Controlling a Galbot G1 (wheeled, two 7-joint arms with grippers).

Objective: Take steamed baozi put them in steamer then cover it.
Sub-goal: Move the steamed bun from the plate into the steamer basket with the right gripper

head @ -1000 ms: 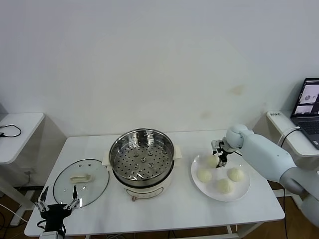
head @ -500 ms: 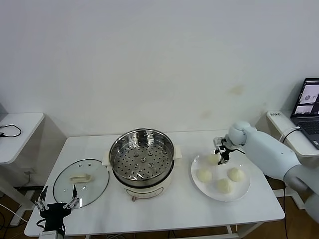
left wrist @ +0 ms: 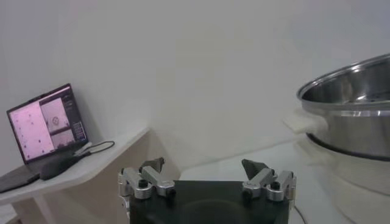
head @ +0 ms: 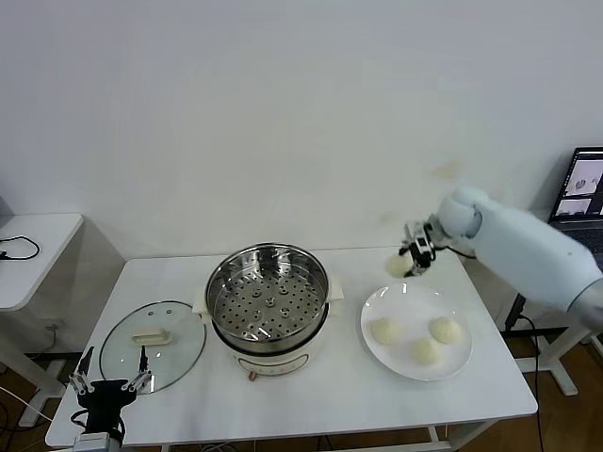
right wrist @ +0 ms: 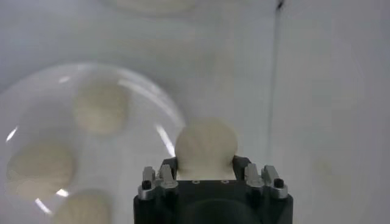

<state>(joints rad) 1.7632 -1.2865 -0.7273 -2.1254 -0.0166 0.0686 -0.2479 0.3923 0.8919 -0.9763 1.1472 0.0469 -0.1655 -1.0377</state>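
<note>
Nearest the robot, the left gripper (head: pixel 108 384) is parked well above the front left corner of the table (head: pixel 330 391), fingers spread wide with nothing between them, just in front of the glass lid (head: pixel 153 344) that lies flat on the table. Past it, the steamer (head: pixel 268 299) is seen mid-table, basket empty, uncovered. To the right of the steamer, the white plate (head: pixel 391 356) is seen with three baozi left on it (head: pixel 386 330), (head: pixel 425 350), (head: pixel 446 330). Farther back, above the plate's far edge, the right gripper (head: pixel 412 256) is held raised off the table, fingers pinched on the fourth baozi (right wrist: pixel 206 143), which is gripped by its sides and hangs clear of the plate. The right arm is stretched in from the right, forearm roughly level, wrist bent so the gripper points down and toward the steamer side. Key relation: the steamer lies to the left of the held baozi and a bit nearer the robot, well apart, with bare table between. The bun is round, so no long axis matters. The right arm is the nearer one to the plate; the carry across is judged to be its next job, rim clearance needed before release.
</note>
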